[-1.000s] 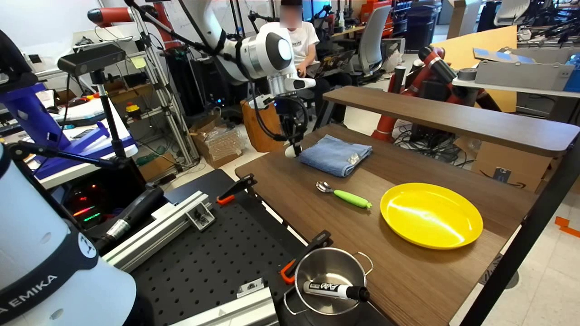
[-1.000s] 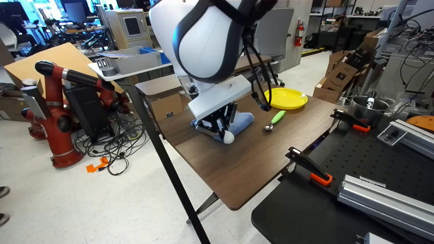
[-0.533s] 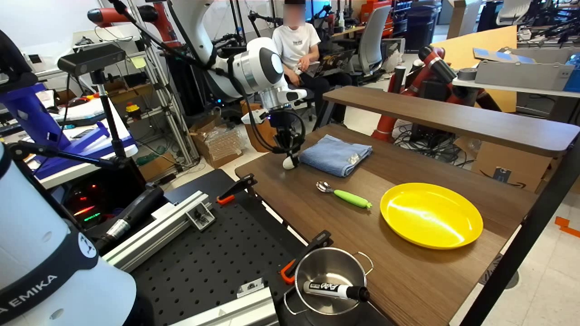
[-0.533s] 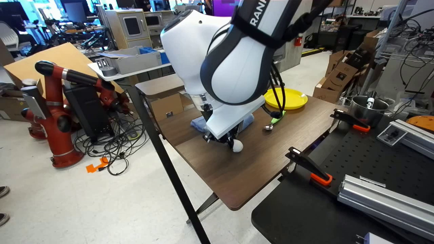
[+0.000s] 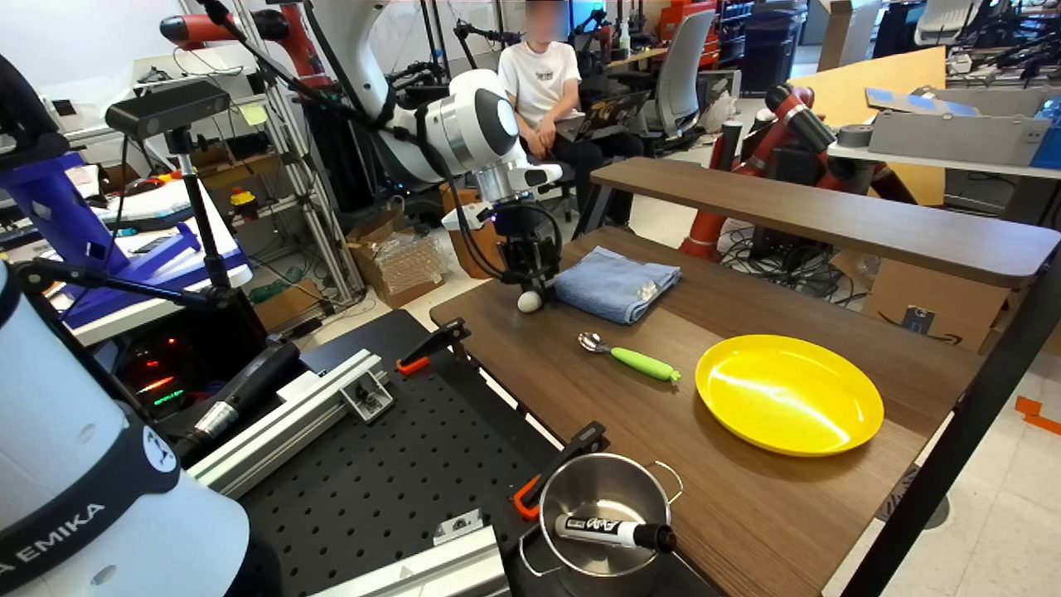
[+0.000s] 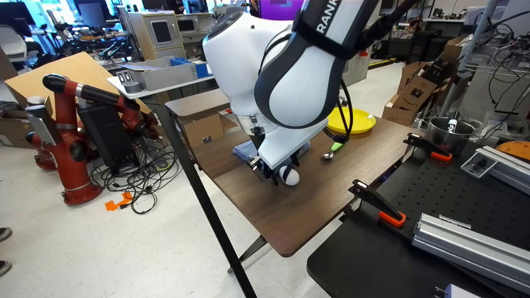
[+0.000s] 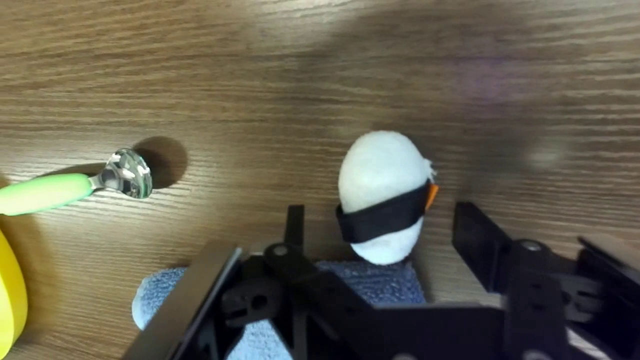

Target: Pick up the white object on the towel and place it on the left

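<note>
In the wrist view the white object (image 7: 382,170), rounded with a black band around it and a bit of orange at its side, lies between the spread fingertips of my gripper (image 7: 380,217). A gap shows on either side of it, so nothing is gripped. Both exterior views have the white object (image 5: 529,302) (image 6: 292,178) down on the brown table, beside the towel. The towel (image 5: 609,286), blue-grey and folded, is partly covered by my gripper in the wrist view and by the arm in an exterior view (image 6: 244,150).
A green-handled spoon (image 5: 638,361) lies on the table (image 5: 514,340), with a yellow plate (image 5: 787,398) beyond it. A metal pot (image 5: 605,489) holding a marker (image 5: 609,531) stands near clamps (image 5: 564,464) at the table's edge. A raised shelf (image 5: 812,211) runs along the far side.
The gripper came down beside the towel with the white object, then its jaws spread and let go of it on the table. Over the last half second the arm has barely moved.
</note>
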Robot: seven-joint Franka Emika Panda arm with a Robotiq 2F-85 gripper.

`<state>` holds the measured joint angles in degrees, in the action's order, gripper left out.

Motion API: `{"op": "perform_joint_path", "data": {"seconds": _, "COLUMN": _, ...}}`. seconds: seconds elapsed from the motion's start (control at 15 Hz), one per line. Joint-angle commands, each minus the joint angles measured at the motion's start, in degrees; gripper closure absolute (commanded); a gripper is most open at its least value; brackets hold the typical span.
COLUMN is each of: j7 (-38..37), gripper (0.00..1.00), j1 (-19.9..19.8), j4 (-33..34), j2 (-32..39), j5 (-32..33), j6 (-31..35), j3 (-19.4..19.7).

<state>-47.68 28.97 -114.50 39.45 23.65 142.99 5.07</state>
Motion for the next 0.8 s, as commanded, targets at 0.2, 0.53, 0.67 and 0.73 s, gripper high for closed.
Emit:
{"op": "perform_joint_path", "data": {"seconds": 0.2, "j7": -0.69, "gripper": 0.00, "j1": 0.05, "j4": -3.82, "j2": -4.83, "j5": 0.90, "j6": 1.00, "j3": 0.50}}
{"op": "perform_joint_path", "data": {"seconds": 0.53, "j7": 0.51, "gripper": 0.00, "j1": -1.74, "j4": -10.06, "j2": -14.45, "j5": 0.56, "j6": 0.72, "j3": -0.89}}
{"op": "perform_joint_path", "data": {"seconds": 0.67, "j7": 0.49, "gripper": 0.00, "j1": -2.75, "j4": -12.72, "j2": -19.07, "j5": 0.44, "j6": 0.95, "j3": -1.47}}
{"op": "perform_joint_path", "data": {"seconds": 0.73, "j7": -0.49, "gripper": 0.00, "j1": -2.50, "j4": -8.59, "j2": -14.79, "j5": 0.96, "j6": -0.46, "j3": -1.61}}
